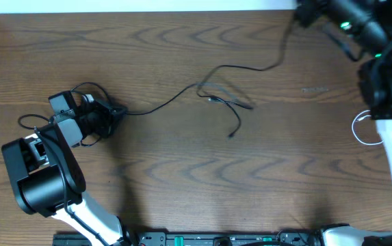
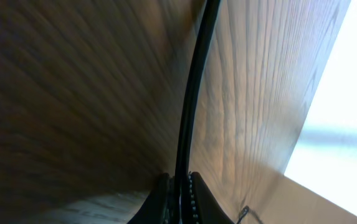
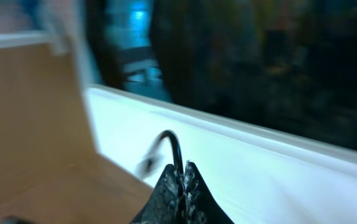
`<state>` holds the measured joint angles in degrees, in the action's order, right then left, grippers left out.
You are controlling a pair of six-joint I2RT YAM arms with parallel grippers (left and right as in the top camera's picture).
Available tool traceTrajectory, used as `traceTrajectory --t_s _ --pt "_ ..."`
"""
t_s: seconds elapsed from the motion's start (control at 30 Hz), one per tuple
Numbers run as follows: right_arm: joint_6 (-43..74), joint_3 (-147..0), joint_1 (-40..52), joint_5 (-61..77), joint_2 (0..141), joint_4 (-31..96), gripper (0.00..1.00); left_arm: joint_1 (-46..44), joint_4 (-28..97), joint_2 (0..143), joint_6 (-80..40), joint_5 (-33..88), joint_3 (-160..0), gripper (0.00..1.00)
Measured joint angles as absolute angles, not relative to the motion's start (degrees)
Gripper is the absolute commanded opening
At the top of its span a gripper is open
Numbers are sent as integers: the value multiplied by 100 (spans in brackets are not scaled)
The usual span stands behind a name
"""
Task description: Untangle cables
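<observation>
Broadly, across the whole overhead view, a brown wood-grain table [image 1: 182, 184]. At 8 o'clock, the bulky left arm [image 1: 42, 174], reaching toward 9 o'clock. At 2 o'clock, the dark right arm [image 1: 387, 75], dotted with green lights and partly cut off by the frame.

Next, the left gripper [image 2: 179, 180], pressed together and pinching a black cord, shown in its wrist view running straight away from the tips over the wood. Likewise the right gripper [image 3: 181, 168], pressed together on a black cord curling up out of the tips toward 12 o'clock against a blurred background.

Then the black cables [image 1: 168, 102]: strung from 9 o'clock, rising gently to the middle of the table, crossing in a loose tangle [image 1: 223, 99] just toward 1 o'clock of centre, then curving up toward 1 o'clock near the far edge. Cannot tell where one black cord ends and the other begins.

At 3 o'clock, beside the right arm's white base, the white cable [image 1: 361, 130] in a thin loop, well apart from the tangle.

Smallest, hanging from the tangle toward 6 o'clock, a free end with a small plug [image 1: 231, 135].
</observation>
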<state>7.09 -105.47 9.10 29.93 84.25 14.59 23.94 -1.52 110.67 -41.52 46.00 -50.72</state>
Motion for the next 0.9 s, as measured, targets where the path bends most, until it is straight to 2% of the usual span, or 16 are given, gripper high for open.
traceTrajectory --t_s 0.53,0.9 --pt "1863 -10547 -1194 2709 8383 2915 1 2930 91 11013 -4152 4501 -5105 8" --pt "2141 -10549 -1413 2517 8385 4268 1 2932 104 11013 -4152 4501 -5109 8"
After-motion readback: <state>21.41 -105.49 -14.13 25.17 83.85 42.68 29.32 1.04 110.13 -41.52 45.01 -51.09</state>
